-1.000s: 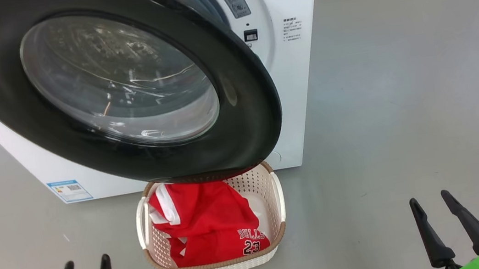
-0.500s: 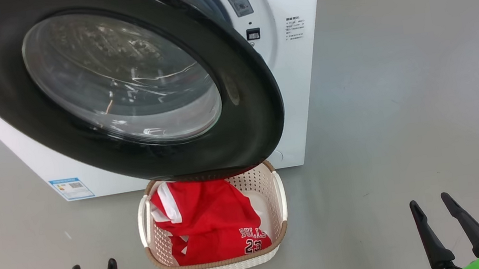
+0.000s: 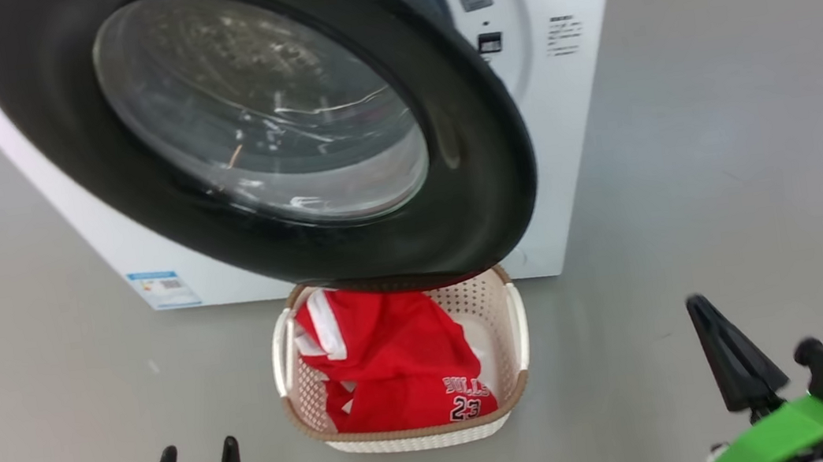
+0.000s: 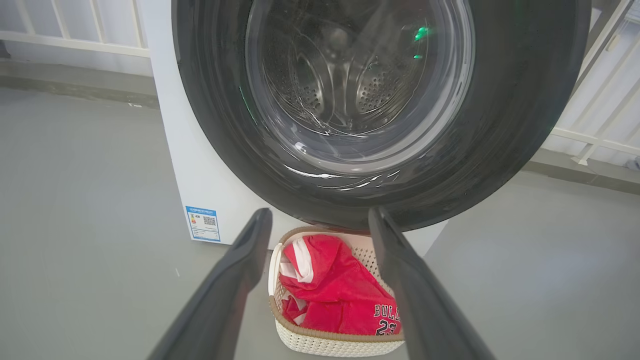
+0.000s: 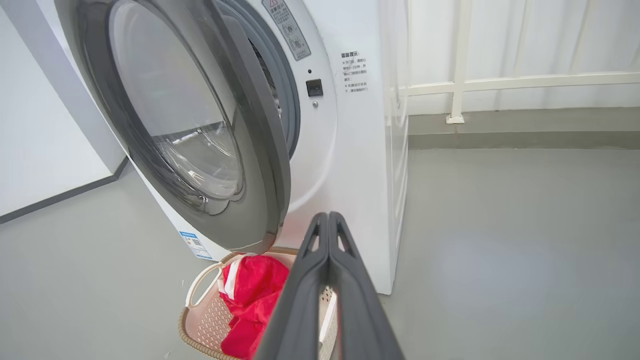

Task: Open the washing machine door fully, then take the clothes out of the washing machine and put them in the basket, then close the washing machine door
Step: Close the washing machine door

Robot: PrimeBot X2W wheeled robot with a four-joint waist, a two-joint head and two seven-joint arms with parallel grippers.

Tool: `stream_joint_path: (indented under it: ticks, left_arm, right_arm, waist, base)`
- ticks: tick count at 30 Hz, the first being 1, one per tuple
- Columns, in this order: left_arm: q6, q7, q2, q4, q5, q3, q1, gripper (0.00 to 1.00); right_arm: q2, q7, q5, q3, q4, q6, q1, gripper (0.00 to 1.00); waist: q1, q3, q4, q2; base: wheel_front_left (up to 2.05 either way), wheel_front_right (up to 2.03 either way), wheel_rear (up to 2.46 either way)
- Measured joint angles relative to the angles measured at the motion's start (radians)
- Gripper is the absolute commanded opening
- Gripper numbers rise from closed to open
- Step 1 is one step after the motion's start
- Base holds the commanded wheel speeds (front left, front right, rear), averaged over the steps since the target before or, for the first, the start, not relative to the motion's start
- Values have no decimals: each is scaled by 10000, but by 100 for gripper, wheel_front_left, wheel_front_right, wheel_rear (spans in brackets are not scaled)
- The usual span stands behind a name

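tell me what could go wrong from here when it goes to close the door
1. The washing machine door hangs over the back of the basket. I cannot tell the clearance, so the swing might clip the rim or snag the clothes.
2. The right gripper is shut and apart from the door. A push with that narrow tip on the glossy ring could slip, leaving the door unlatched.
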Motion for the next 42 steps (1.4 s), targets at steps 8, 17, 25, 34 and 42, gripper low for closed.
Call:
stream_joint_path:
  ticks: [8,17,25,34,42]
  left_arm:
    - [-2,0,-213,-10,-2,-393,-320,100]
    - [0,0,-236,-23,-194,-662,-747,100]
    - [0,0,-259,-42,-483,-970,-903,100]
    - [-2,0,-276,-100,-859,-1264,-1415,100]
    - [-2,0,-305,-161,-1122,-1603,-1712,100]
  right_arm:
    - [27,-2,25,585,437,0,-1470,0]
    - [-105,-2,27,957,1154,0,-2754,0]
    - [-142,-2,27,846,1544,0,-3480,0]
    - [-163,-2,27,405,1685,13,-4229,0]
    - [-339,-2,-4,-272,1655,17,-4786,0]
  waist:
    - [-1,242,708,0]
    - [0,681,1528,0]
    - [0,1072,2035,-1]
    - [0,1698,2381,0]
    - [0,2186,2668,0]
  base:
    - [0,0,0]
    - [0,0,0]
    - [0,0,0]
    - [0,0,0]
    - [0,0,0]
